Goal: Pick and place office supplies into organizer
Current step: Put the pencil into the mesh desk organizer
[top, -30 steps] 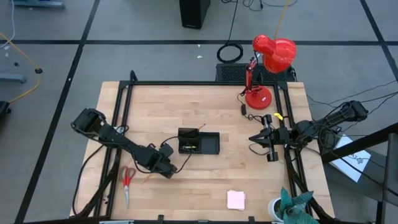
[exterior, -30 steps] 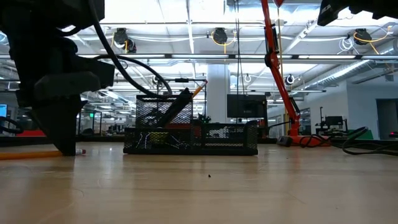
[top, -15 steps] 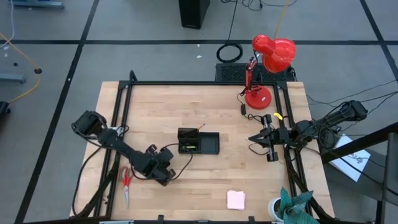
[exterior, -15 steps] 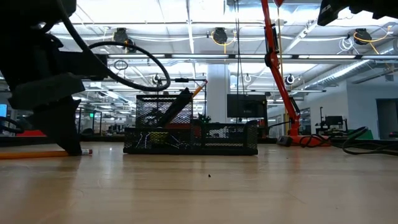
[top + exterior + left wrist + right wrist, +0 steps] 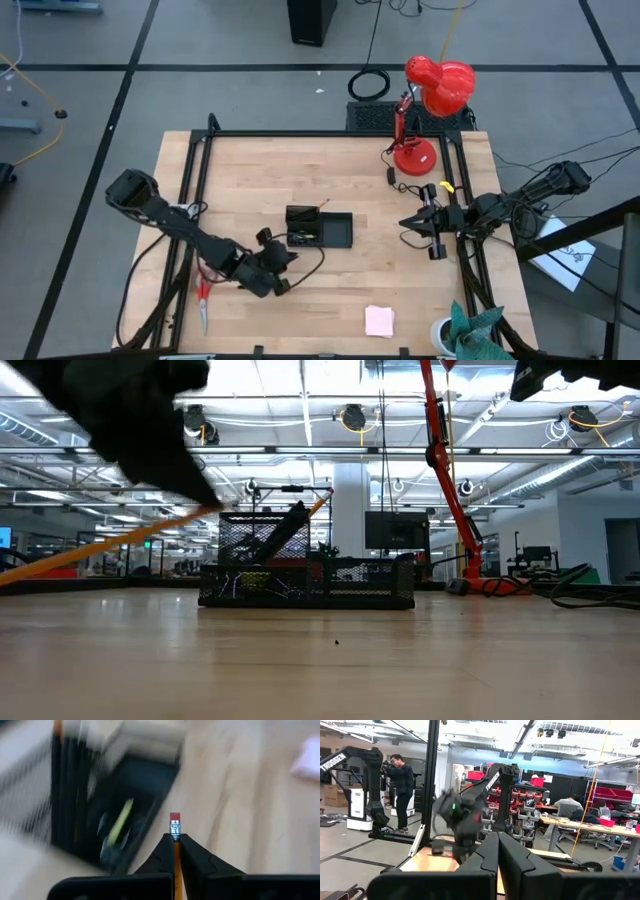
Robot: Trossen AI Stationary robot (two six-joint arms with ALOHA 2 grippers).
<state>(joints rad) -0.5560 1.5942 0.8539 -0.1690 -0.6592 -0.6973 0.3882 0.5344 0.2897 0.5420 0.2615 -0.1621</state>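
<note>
Holding the orange pencil tight in my left jaws, I hang beside the organizer mid-frame, my right jaws squeezed shut on nothing at right.

High view looks straight down, low view level, sharing the organizer.
</note>
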